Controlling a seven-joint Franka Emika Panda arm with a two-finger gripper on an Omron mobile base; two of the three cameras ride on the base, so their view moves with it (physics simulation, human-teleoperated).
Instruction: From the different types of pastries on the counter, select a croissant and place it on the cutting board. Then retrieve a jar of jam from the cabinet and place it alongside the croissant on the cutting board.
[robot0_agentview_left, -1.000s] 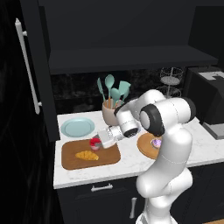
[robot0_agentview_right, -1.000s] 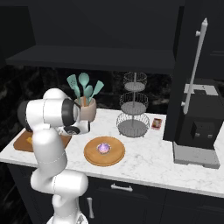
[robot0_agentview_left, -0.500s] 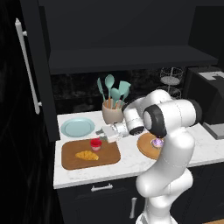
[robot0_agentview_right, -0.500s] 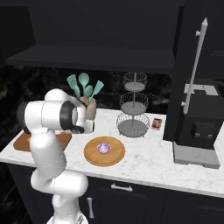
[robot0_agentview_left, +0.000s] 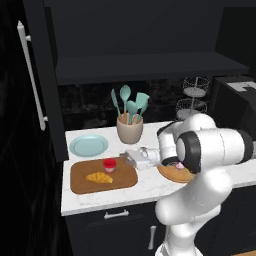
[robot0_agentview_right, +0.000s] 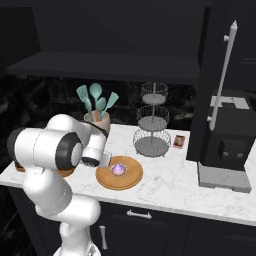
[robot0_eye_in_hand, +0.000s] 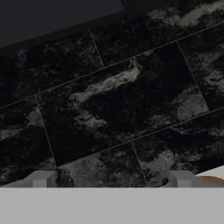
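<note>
We see the jaws (robot0_agentview_left: 127, 160) held low over the bench (robot0_agentview_left: 145, 187), their two tips spread apart with nothing between them, so we read them as released. The jar of jam (robot0_agentview_left: 109, 164) stands upright on the cutting board (robot0_agentview_left: 80, 184), just beside the jaws on their left in the left base view and apart from them. The croissant (robot0_agentview_left: 99, 177) lies on the same board, a little nearer the front edge than the jar, close to it but not touching.

Beyond the board from the jaws sits a light blue plate (robot0_agentview_left: 88, 145), on the bench against the dark tiled wall (robot0_eye_in_hand: 113, 100). Behind the jaws stands a tan crock (robot0_agentview_left: 129, 131) of teal utensils (robot0_agentview_left: 131, 103). On the other side of the jaws, partly hidden by the arm, lies a round wooden plate (robot0_agentview_right: 120, 174) carrying the purple-topped cupcake (robot0_agentview_right: 119, 169).

In the hand view we look straight at the dark marbled tiles, with both finger tips (robot0_eye_in_hand: 41, 179) standing well apart at the bottom.

At the left of the left base view the cabinet door (robot0_agentview_left: 42, 80) with its pale bar handle (robot0_agentview_left: 31, 75) stands open.

Farther along the bench in the right base view stand a tiered wire basket (robot0_agentview_right: 152, 122) and a dark coffee machine (robot0_agentview_right: 227, 145).
</note>
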